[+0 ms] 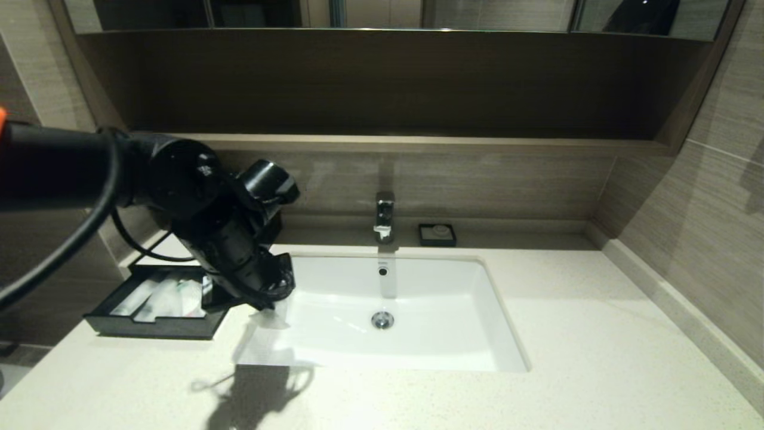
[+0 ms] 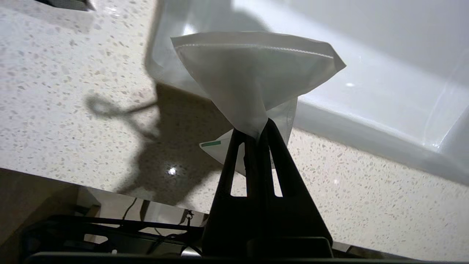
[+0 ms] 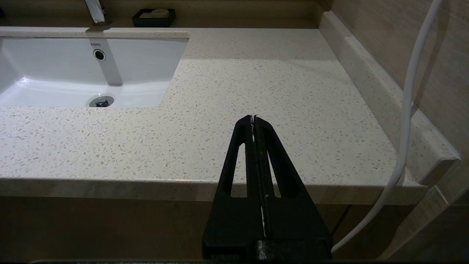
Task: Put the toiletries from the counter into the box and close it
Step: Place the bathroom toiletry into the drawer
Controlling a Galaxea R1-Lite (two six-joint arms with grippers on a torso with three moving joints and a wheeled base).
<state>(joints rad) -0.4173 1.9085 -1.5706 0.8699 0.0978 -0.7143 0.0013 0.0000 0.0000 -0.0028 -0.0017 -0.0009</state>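
From the head camera, the left arm is reaching in from the left side, and the left gripper (image 1: 271,301) is hanging over the near left corner of the sink (image 1: 418,352), above the table (image 1: 537,370). A small clear packet (image 1: 270,316) is dangling from its fingers, clear of the surface. Just left of the arm, the black box (image 1: 152,328) is sitting on the table with its drawer pulled open; two wrapped packets (image 1: 161,298) seem to be lying inside it, though the arm is covering part of the drawer. A tap (image 1: 384,216) and a small black dish (image 1: 437,235) are standing behind the sink.

From the left wrist camera, the left gripper (image 2: 258,134) is pinching the packet (image 2: 253,80) by its crumpled middle, its fingers (image 2: 234,146) pressed together on the wrapper. The packet is fanning out above the sink rim (image 2: 329,121), with a green mark showing on it near the fingers.

From the right wrist camera, the right gripper (image 3: 253,119) is resting parked off the front edge of the table (image 3: 256,91), fingers (image 3: 242,132) pressed together with nothing between them. A white cable (image 3: 406,110) is hanging beside the wall.
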